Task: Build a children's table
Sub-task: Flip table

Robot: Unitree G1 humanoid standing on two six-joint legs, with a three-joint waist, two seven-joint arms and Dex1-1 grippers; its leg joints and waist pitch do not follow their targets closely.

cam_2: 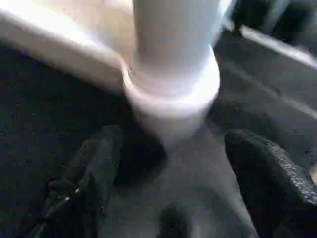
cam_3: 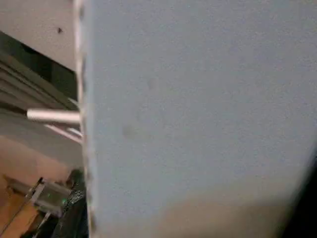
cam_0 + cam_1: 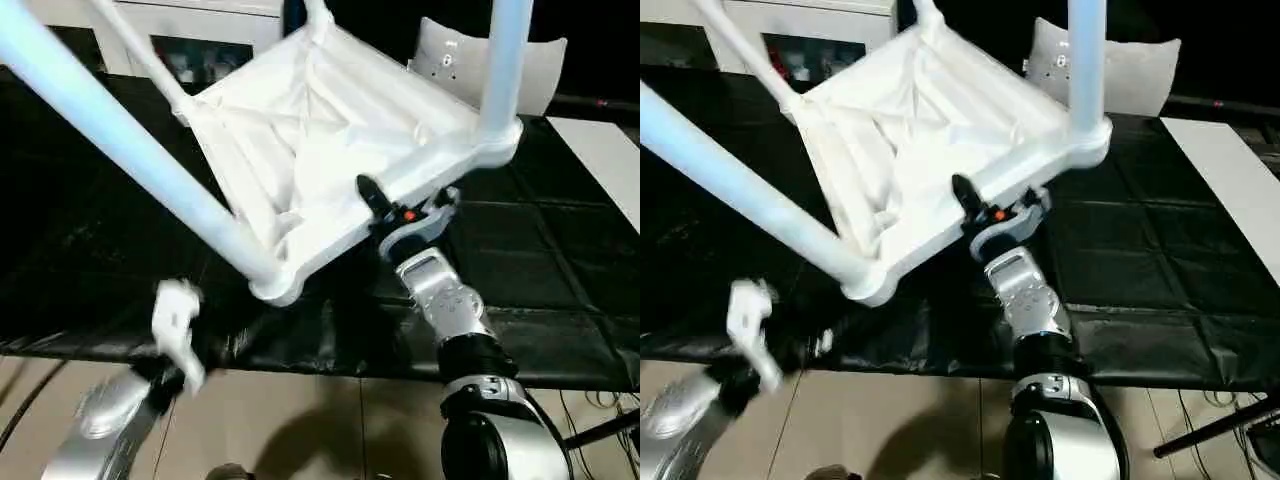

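Children's table (image 3: pixel 330 130) found upside down and tilted over black worktop (image 3: pixel 560 290), legs (image 3: pixel 120 140) seated in corner sockets. Right tool (image 3: pixel 385 205) clamped on near rim. Left tool (image 1: pixel 168 188) spread apart beside corner socket (image 1: pixel 171 94), gripping nothing.

White table (image 3: pixel 330 130) – black work surface (image 3: pixel 560 260), silver forearm (image 3: pixel 445 295)

black-covered work surface (image 3: pixel 560 260) lay wrinkled, glossy | white cabinet (image 3: pixel 200 30) stood behind it, at the far left | pale curved seat back (image 3: pixel 450 60) rose at the far edge | beige floor (image 3: pixel 330 420) showed below the near edge
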